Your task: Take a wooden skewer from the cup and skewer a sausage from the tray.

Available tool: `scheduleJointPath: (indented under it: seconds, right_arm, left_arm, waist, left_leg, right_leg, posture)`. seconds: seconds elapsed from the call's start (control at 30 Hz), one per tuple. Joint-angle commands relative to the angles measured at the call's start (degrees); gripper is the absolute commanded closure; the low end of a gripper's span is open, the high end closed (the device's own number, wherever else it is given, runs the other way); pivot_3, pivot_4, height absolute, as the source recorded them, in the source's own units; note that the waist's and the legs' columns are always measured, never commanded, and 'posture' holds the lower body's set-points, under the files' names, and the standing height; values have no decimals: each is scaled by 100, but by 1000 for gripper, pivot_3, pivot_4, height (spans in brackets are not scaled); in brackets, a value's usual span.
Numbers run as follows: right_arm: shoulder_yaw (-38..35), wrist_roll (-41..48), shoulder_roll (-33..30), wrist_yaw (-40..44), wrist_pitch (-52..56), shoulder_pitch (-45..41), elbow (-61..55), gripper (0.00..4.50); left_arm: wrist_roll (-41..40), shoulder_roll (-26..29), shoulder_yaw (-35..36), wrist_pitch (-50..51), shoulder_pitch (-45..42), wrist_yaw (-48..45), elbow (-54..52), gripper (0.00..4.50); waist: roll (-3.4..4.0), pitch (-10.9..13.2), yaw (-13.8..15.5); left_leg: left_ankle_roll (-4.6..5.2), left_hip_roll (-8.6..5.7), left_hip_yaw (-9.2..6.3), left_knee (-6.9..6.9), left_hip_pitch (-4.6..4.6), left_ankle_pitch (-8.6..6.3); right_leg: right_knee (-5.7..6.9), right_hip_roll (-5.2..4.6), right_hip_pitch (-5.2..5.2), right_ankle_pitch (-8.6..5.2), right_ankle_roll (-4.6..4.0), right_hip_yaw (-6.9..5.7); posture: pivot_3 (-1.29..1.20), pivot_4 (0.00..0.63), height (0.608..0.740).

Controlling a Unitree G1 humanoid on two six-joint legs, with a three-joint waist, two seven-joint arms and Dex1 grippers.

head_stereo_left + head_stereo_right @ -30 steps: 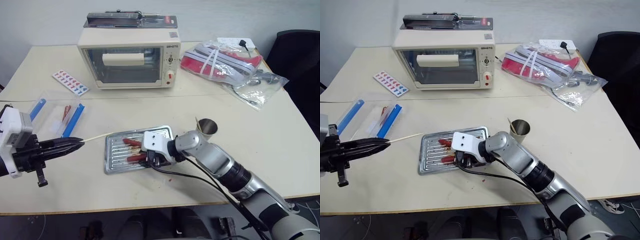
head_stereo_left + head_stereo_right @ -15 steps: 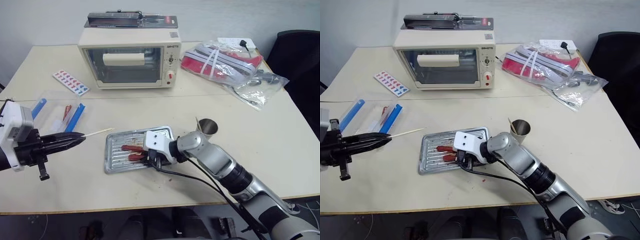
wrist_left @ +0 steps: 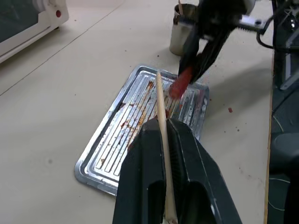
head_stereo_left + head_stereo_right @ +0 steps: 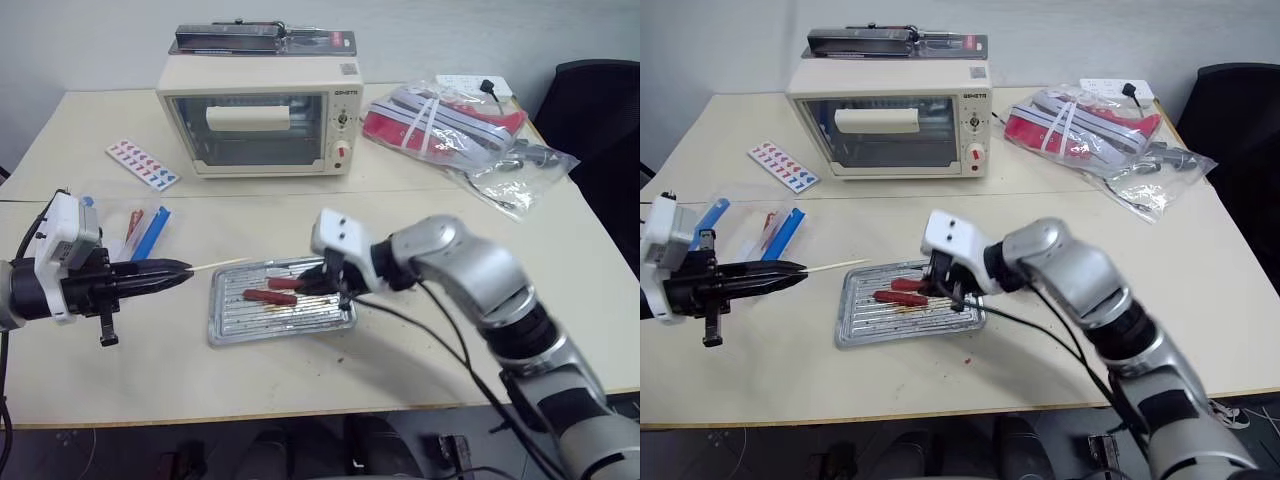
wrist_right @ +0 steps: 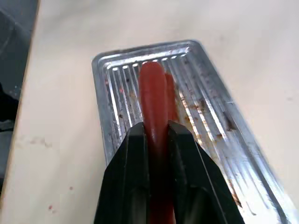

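Sausage (image 5: 153, 102) clamped in right gripper (image 5: 156, 135)

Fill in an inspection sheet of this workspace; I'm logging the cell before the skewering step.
Surface: beige table, some red specks.
Job's things: wooden skewer clamped in left gripper; one sausage held above the tray by right gripper; another sausage lies in the tray; cup beyond it.
Clutter: toaster oven, clear plastic box, card, bagged items.
Grippers: both shut.
Cables: black cable under right arm.
Surroundings: black chair.
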Motion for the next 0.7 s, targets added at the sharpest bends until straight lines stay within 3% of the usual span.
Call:
scheduleJointPath:
  seconds: [0.03,0.17,0.27,0.7]
  right_arm:
    - [-577,618,-555,422,402,-334,-300,4196]
    - [-855,770,-1460,886,-10,-118,-329,4196]
    - [-1008,957,-1786,1001,-130,66,-456,4196]
    - [-1423,1569,-1896,482,89,302,-727,4196]
  left_arm:
    - [-95,65,-417,-50,-480,-217,106,4500]
    - [-5,-153,-1150,-161,-1137,-451,237,4500]
    - [-5,-267,-1489,-127,-1578,-569,329,4500]
    - [74,-672,-2104,-116,-2291,-729,425,4500]
  waist:
    - [0,0,7]
    - [-1,0,27]
    - [-2,-1,-1]
    - [-2,0,15]
  left_leg:
    - [1,-1,-1,0,-1,-1]
    - [6,-5,-1,4,-7,-3]
    - [10,-8,3,6,-8,-5]
    - [6,-7,9,14,-9,-3]
  right_leg:
    - [0,-1,1,0,0,-1]
    - [2,-6,-1,0,0,-1]
    - [4,-8,-1,1,2,1]
    - [17,0,-23,1,2,11]
  posture:
    - [0,150,740]
    - [0,150,740]
    - [0,150,740]
    - [0,150,740]
